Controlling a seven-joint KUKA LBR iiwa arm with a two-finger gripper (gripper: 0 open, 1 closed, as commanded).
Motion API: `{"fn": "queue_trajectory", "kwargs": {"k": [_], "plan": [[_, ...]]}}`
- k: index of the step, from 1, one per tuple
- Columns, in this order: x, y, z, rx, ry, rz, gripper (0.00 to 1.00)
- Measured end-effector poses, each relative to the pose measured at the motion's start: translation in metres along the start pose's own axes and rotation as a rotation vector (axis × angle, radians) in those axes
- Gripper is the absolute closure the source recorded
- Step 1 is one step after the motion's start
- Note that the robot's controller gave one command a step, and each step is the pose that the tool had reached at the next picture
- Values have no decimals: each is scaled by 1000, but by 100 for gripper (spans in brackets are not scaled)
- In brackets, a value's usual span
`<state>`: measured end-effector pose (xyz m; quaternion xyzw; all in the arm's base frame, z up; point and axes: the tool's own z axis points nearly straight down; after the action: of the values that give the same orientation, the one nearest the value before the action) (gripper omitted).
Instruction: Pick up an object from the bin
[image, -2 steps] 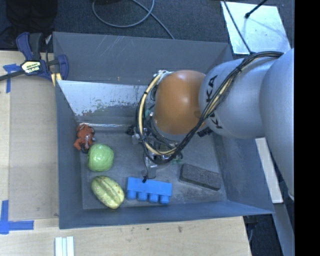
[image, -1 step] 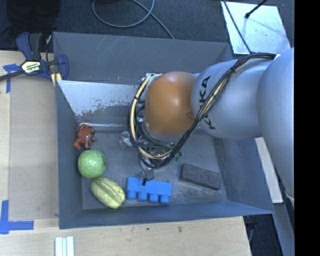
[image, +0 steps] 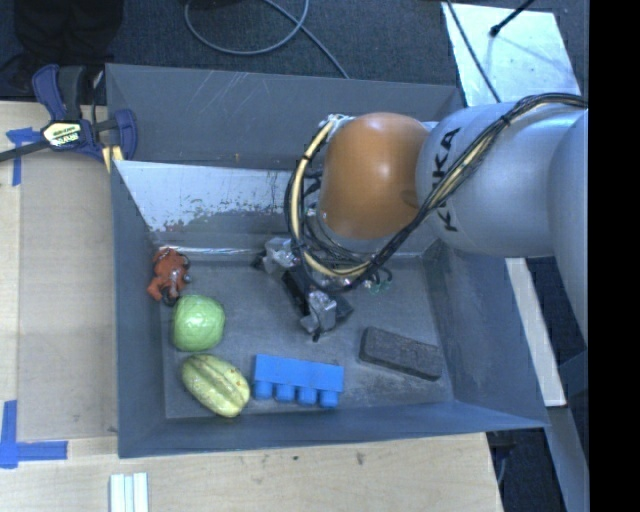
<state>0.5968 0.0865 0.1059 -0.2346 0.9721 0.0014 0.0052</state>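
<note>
Blue studded brick (image: 297, 380) lies nearest, along the front wall of the grey metal bin (image: 135, 330), with a yellow-green ridged gourd-like toy (image: 215, 386) just beside it on the left. A dark grey slab (image: 400, 353) lies to the right. Behind the toy sits a green ball (image: 198, 323). The pincer (image: 318, 318) is low over bare floor mid-bin, behind the brick and left of the slab, with nothing seen in its grip; wide or narrow, I cannot tell. A small orange-red figure (image: 168, 274) lies farther back on the left.
</note>
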Motion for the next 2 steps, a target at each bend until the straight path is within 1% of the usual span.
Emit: {"fn": "queue_trajectory", "kwargs": {"k": [1, 2], "plan": [[6, -30, -8, 3, -4, 116, 0], [19, -36, -23, -1, -2, -16, 0]]}}
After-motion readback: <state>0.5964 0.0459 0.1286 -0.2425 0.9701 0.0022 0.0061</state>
